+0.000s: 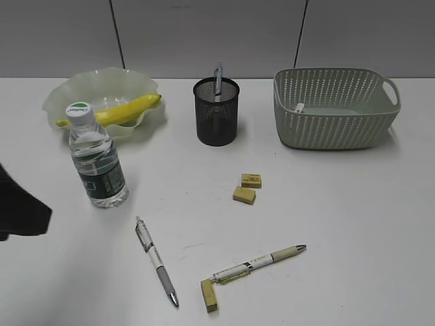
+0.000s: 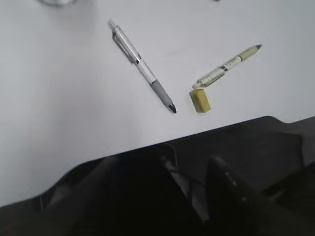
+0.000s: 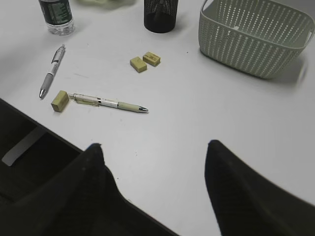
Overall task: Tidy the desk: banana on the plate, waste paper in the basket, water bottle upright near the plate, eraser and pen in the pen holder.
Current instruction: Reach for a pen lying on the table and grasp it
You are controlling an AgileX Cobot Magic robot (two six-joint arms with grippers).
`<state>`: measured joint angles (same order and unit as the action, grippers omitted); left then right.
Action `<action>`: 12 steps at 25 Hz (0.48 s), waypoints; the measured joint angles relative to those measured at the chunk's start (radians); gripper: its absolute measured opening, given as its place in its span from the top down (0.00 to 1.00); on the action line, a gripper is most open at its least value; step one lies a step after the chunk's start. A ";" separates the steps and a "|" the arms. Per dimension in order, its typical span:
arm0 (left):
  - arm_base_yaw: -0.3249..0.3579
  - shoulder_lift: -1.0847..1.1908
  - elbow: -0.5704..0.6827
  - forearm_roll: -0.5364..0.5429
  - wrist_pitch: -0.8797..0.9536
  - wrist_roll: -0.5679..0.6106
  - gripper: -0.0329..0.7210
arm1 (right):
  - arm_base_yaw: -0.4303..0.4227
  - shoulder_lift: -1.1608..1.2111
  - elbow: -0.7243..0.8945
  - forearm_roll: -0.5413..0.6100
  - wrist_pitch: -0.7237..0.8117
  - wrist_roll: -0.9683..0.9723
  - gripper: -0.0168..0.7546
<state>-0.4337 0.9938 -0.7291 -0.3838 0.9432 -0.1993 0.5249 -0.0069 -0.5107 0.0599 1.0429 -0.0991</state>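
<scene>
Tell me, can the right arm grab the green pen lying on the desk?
Probably yes. The right gripper hangs open over bare desk, and nothing stands between it and the green pen.

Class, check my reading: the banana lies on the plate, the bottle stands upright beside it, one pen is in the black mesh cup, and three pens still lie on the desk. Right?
Not quite: two pens lie on the desk, not three, as the exterior view shows. The rest stands.

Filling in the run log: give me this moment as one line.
banana: on plate | bottle: upright | holder: one pen | desk: two pens, three erasers | right gripper: open, empty
</scene>
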 joint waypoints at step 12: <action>-0.001 0.380 -0.038 -0.209 -0.068 -0.195 0.40 | 0.000 0.000 0.000 -0.001 0.000 0.001 0.32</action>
<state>-0.4347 1.3739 -0.7676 -0.5930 0.8750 -0.3945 0.5249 -0.0069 -0.5107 0.0590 1.0429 -0.0982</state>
